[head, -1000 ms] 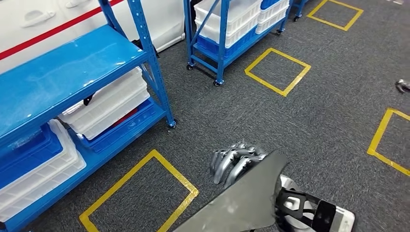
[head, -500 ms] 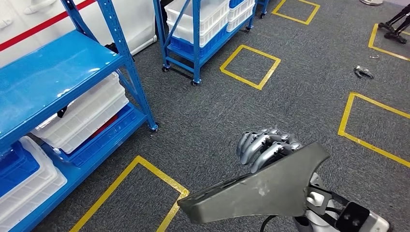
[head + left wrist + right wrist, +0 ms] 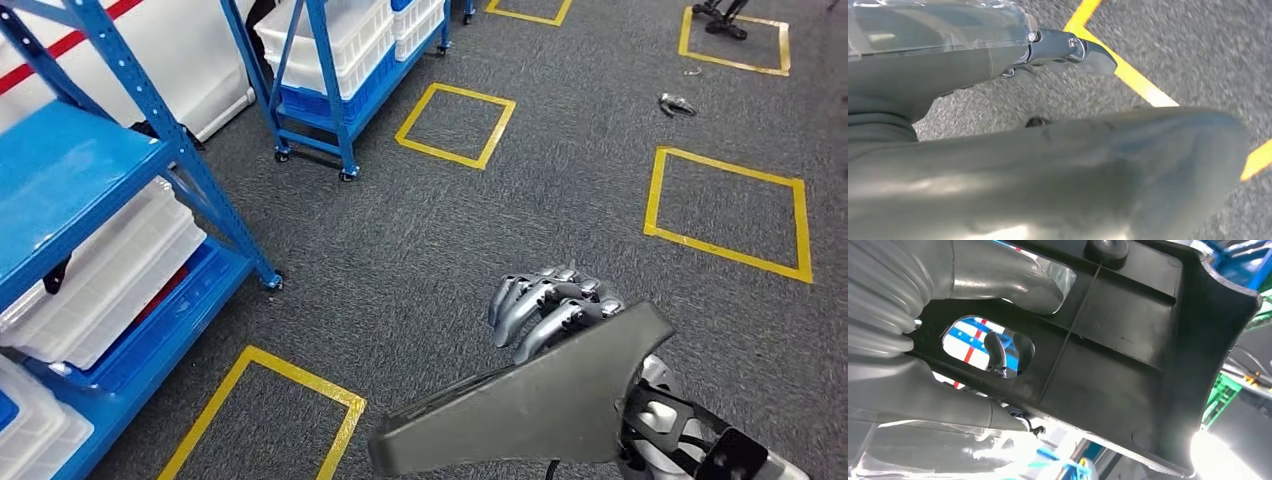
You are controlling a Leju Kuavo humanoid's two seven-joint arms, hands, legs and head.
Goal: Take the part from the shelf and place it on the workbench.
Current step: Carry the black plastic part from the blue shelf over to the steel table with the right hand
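Right hand (image 3: 550, 305) grips grey part (image 3: 530, 405) — above grey carpet (image 3: 420, 240).

The right robot hand (image 3: 548, 305) is showing silver, segmented metal fingers (image 3: 520, 300). Its wrist is wearing a white-and-black bracket (image 3: 665, 425). Up close, the right robot hand is showing a grey ribbed cover (image 3: 873, 315) and a thick, glossy grey thumb (image 3: 1008, 275).

Grey part (image 3: 540, 405), blue shelf (image 3: 60, 170) (yellow-taped carpet (image 3: 420, 240))
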